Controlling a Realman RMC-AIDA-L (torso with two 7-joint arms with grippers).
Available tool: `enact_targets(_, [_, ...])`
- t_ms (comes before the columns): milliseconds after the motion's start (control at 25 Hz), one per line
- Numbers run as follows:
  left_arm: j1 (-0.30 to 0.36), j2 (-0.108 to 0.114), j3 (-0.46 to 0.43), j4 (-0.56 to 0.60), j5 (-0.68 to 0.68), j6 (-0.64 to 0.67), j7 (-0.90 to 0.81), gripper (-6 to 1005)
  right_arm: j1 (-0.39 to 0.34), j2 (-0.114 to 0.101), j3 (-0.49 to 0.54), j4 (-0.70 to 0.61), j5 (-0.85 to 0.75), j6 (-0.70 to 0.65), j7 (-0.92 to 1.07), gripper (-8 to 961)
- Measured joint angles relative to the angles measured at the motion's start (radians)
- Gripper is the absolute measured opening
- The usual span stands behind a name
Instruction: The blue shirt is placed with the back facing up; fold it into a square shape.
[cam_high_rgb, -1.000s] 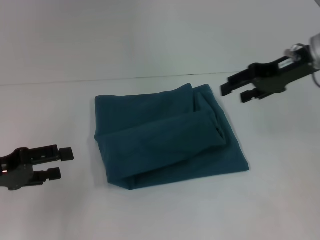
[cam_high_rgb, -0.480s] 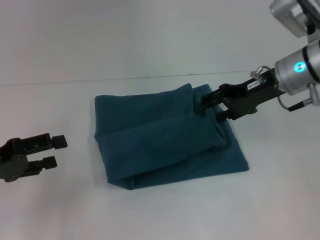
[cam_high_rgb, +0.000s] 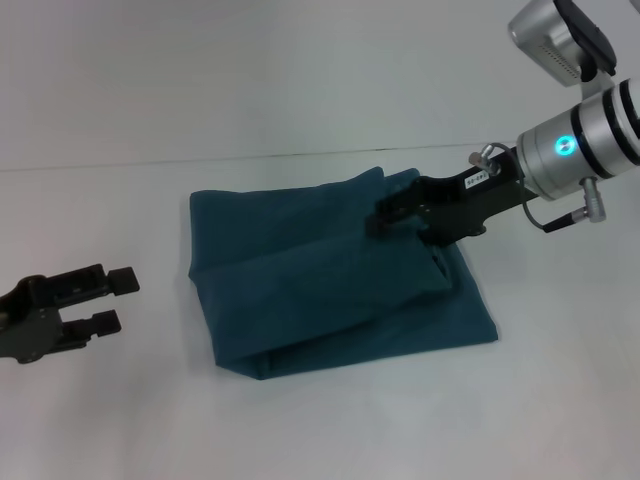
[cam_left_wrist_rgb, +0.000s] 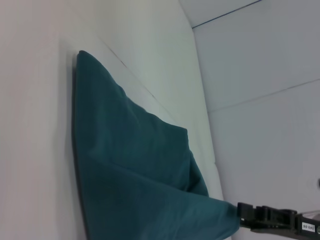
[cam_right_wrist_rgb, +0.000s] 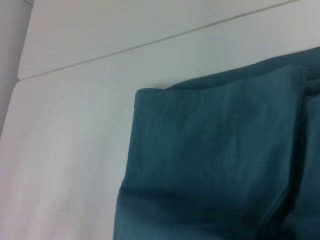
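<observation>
Right gripper (cam_high_rgb: 385, 215) advanced onto blue shirt (cam_high_rgb: 320, 290) far-right fold, fingers apart. Left gripper (cam_high_rgb: 112, 297) parked, apart. Step: final tidying. Next: pinch, square edge.

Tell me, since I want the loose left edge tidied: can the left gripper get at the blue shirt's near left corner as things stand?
Probably yes. The left gripper hovers open above the table, apart from the blue shirt, with only bare surface between. The right gripper is over the shirt's far side.
</observation>
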Motion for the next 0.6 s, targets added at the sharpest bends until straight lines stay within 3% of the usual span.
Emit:
enact_targets(160, [0.000,0.000,0.000,-0.001,-0.010,-0.005,0.000,845,0.003,0.001,-0.002,0.001,0.000,-0.006,0.009,760])
enact_targets(360, [-0.002,-0.001,0.000,-0.002,-0.010,-0.010,0.000,845,-0.005,-0.005,0.012,-0.005,0.019,-0.016,0.017,690])
enact_targets(600, [-0.006,-0.001,0.000,-0.002,-0.011,-0.015,-0.001,845,-0.015,-0.016,0.004,-0.001,0.052,-0.041,0.014,541])
